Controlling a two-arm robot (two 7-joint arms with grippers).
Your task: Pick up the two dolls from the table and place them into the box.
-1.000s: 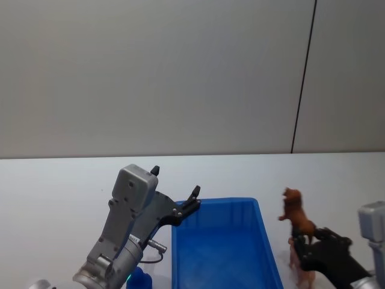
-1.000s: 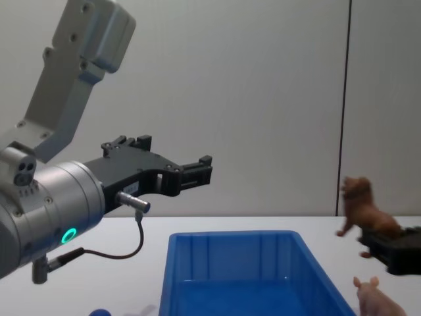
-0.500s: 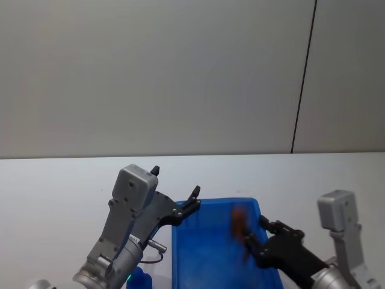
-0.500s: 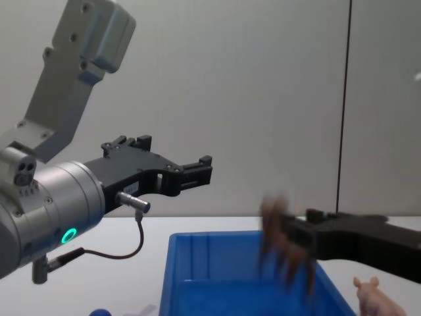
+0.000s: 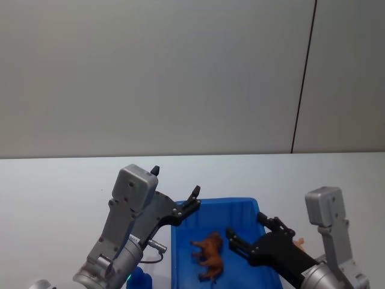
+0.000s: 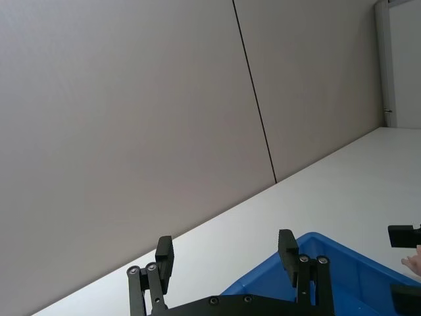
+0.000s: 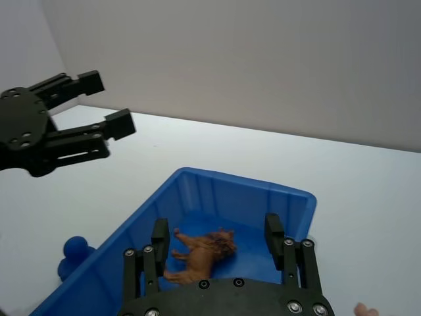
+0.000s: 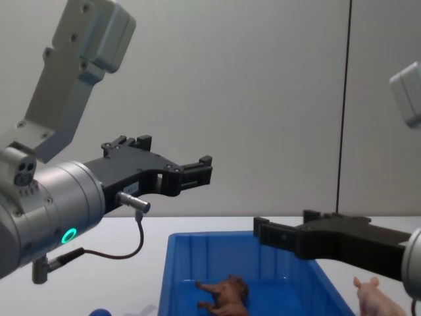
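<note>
- Right claw [image 5: 245, 226], fingers spread wide and holding nothing, hangs over the right side of the bright blue box [image 5: 228, 202], seen here from close by.
- Just below and ahead of its fingertips, the brown maned beast [image 5: 209, 256] lies on its side on the box floor, clear of both claws.
- Left claw [image 5: 175, 182], likewise open and empty, hovers in the air by the box's far left corner, above the rim.
- The pale pink pig [image 8: 375, 297] sits on the white desk [image 5: 60, 186] just outside the box's right wall, largely hidden behind the right arm in the head view.
- A small blue object [image 7: 74, 253] rests on the desk beside the box's left wall.
</note>
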